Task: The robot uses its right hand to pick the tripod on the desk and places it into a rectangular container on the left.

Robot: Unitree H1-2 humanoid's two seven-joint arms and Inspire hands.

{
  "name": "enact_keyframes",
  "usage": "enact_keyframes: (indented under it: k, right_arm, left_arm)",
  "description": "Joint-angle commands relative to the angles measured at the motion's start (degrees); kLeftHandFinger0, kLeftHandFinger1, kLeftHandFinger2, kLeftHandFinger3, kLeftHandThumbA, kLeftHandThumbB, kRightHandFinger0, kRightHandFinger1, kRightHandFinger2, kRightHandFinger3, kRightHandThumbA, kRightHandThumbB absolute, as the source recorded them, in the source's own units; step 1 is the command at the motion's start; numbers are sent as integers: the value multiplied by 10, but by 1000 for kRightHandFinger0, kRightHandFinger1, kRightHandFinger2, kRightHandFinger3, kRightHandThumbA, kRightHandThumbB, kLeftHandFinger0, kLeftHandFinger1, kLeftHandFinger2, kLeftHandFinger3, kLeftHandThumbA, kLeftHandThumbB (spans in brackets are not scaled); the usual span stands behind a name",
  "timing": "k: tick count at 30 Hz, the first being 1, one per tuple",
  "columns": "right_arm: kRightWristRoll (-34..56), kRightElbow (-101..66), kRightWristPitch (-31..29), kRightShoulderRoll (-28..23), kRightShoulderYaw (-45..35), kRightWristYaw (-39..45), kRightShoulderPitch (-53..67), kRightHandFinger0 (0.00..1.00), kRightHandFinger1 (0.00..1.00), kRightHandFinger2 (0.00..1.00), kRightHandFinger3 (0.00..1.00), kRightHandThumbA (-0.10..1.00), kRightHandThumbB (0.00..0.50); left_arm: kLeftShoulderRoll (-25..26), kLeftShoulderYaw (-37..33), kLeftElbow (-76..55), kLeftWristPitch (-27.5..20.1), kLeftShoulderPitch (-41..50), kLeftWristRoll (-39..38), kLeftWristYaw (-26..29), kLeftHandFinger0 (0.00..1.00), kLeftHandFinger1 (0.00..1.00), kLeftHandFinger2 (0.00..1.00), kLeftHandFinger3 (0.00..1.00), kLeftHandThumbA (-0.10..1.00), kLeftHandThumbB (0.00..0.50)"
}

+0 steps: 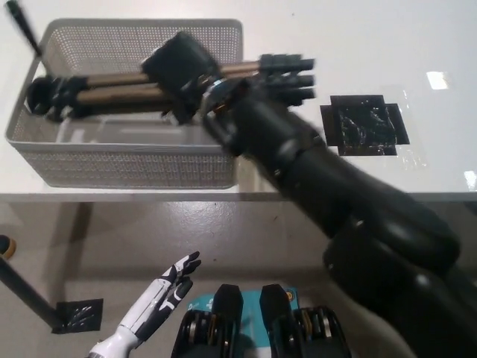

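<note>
1. White desk [358, 45] filled the upper part of the head view, its front edge running across the middle, with grey floor below it.
2. At the desk's left end stood a grey mesh rectangular container [127, 168] with a handle slot in its left wall.
3. The folded tripod [97, 93] lay with its long axis running left to right, roughly parallel to the desk's front edge; its head pointed left inside the container and its black feet stuck out past the container's right wall.
4. The black right hand [179, 74] was clasped around the tripod's legs over the container's right half, the forearm reaching in from the lower right.
5. A black tape patch [365, 123] sat on the desk near the right.
6. The white left hand [168, 287] rested low over the floor, fingers spread, holding nothing.
</note>
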Motion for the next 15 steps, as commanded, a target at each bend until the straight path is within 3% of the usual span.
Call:
enact_keyframes:
  k: [1,3,4,5,6,7,8,9,10,15]
  right_arm:
    - [-9,-5,-9,21,3,-52,-66,0,0,3,503,-100,322]
    - [-7,-5,-4,33,2,-43,-71,0,32,83,551,-100,308]
    - [-8,-3,4,42,2,-41,-73,24,97,121,508,-100,344]
    - [-8,-4,14,45,2,-33,-74,269,456,569,851,129,355]
    - [-9,-4,25,47,2,-19,-75,343,566,750,1000,182,372]
    - [-3,-4,35,48,-5,-11,-74,551,828,1000,1000,336,412]
    - [13,-2,53,52,-20,21,-74,1000,1000,1000,1000,494,460]
    - [11,-2,58,51,-19,28,-74,1000,1000,1000,1000,612,498]
    - [2,-3,73,46,-14,45,-72,1000,1000,1000,1000,703,500]
    - [5,-14,51,21,-20,27,-69,1000,1000,1000,1000,722,499]
  left_arm:
    - [1,-3,-12,-16,-6,1,-7,1000,1000,1000,1000,1000,500]
    - [-1,-3,-15,-13,-6,-1,-8,1000,1000,1000,1000,1000,500]
    - [-1,-3,-17,-10,-8,1,-9,1000,1000,1000,1000,1000,500]
    - [0,-3,-18,-8,-8,2,-9,1000,1000,1000,1000,1000,500]
    - [0,-3,-20,-7,-8,4,-9,1000,1000,1000,1000,1000,500]
    - [1,-3,-21,-7,-8,3,-11,1000,1000,1000,1000,1000,500]
    - [2,-3,-23,-5,-7,3,-13,1000,1000,1000,1000,1000,500]
    - [2,-3,-25,-4,-7,5,-12,1000,1000,1000,1000,1000,500]
    - [3,-4,-25,-4,-7,10,-10,1000,1000,1000,1000,1000,500]
    - [7,-1,-24,-8,-9,6,-13,1000,1000,1000,1000,1000,500]
